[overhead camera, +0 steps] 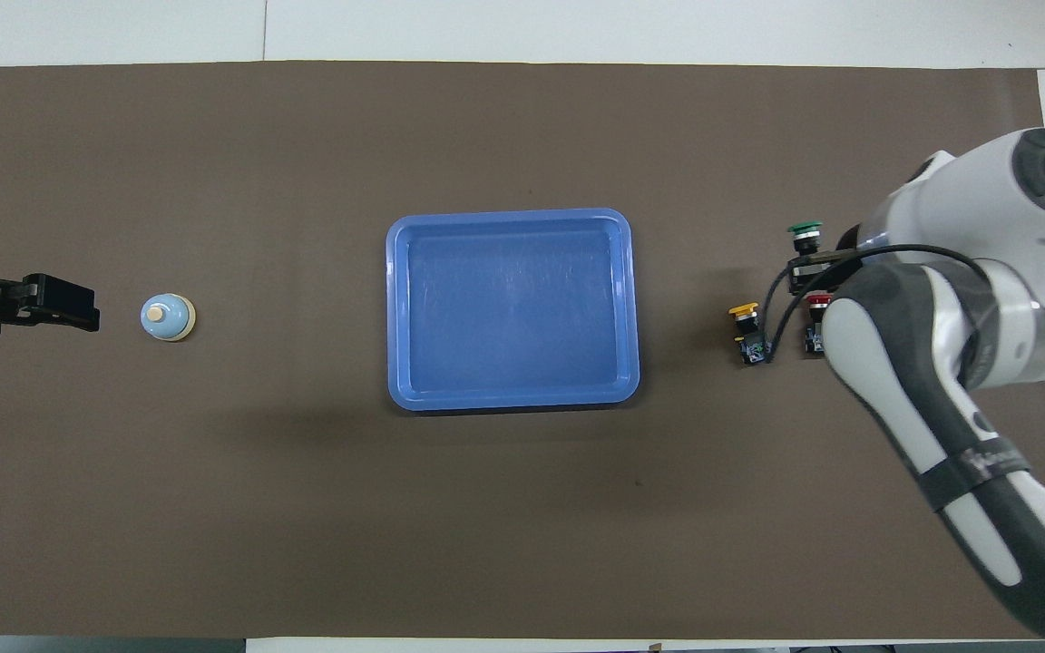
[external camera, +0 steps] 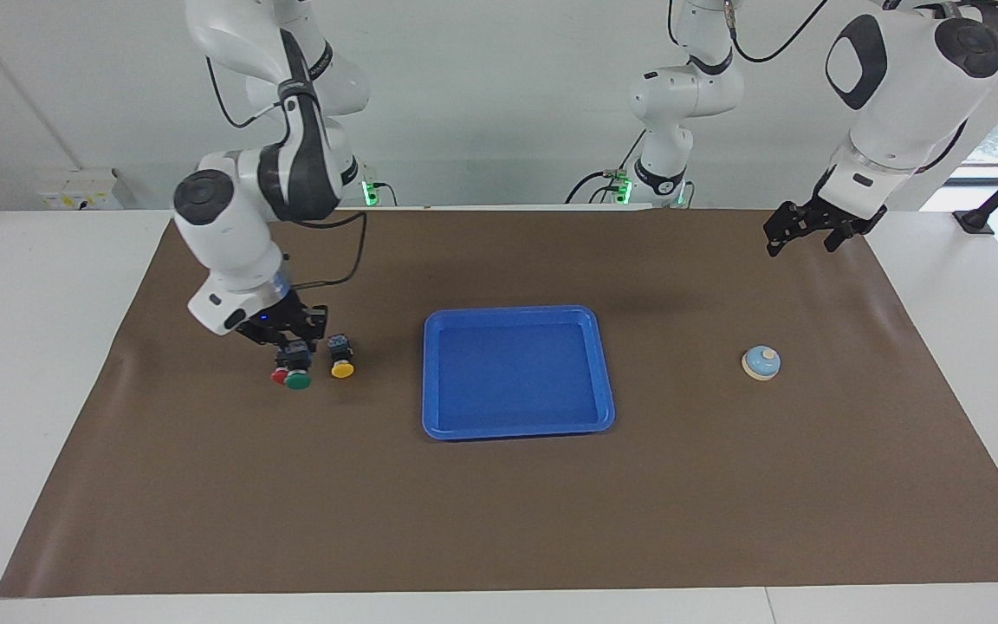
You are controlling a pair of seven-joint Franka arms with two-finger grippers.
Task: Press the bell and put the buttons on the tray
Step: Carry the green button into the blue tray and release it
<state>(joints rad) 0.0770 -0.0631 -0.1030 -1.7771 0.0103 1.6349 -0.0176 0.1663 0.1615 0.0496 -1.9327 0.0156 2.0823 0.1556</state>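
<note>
Facing view: right gripper (external camera: 293,347) clamped on green button (external camera: 297,378), beside red button (external camera: 279,376).
Yellow button (external camera: 342,367): between that pair and tray (external camera: 605,381).
Tray: mid-table.
Bell (external camera: 761,362): toward left arm's end from tray.
Left gripper (external camera: 802,232): fingers spread, holding nothing, waiting raised near the bell.

We see the bright blue tray (external camera: 518,373) lying flat and bare mid-table. The light-blue bell (external camera: 761,362) stands upright toward the left arm's end. The 3 buttons cluster toward the right arm's end: green button (external camera: 297,379), red button (external camera: 279,376), yellow button (external camera: 342,368).
</note>
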